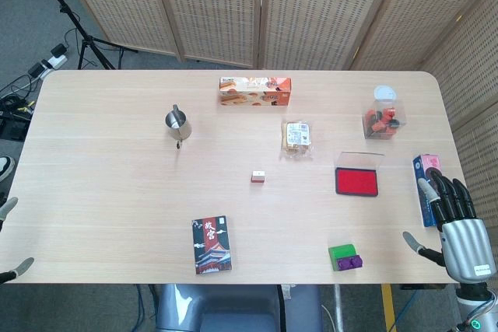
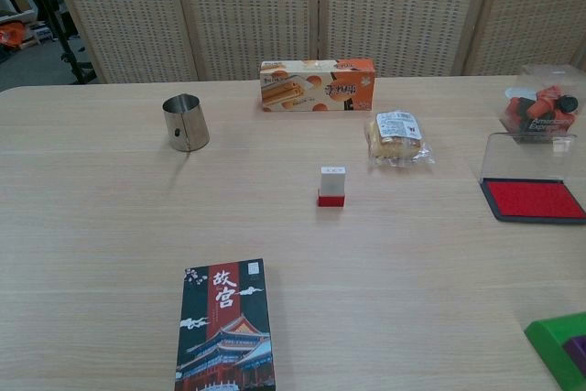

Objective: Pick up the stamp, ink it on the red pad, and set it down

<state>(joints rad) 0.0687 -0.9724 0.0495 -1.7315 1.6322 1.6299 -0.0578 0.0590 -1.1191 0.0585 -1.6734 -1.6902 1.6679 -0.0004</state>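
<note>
Head view cut off the left hand at the frame edge, grip unclear; right hand hung open, fingers spread. Stamp stood mid-surface, well left of the red pad; one tub read "American Express".

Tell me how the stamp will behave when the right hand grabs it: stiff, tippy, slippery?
The stamp looks like a small rigid block, so it probably won't flex. It stands upright on a narrow red base, so a sideways nudge could tip it. It seems light; the large right hand may knock it away.
</note>
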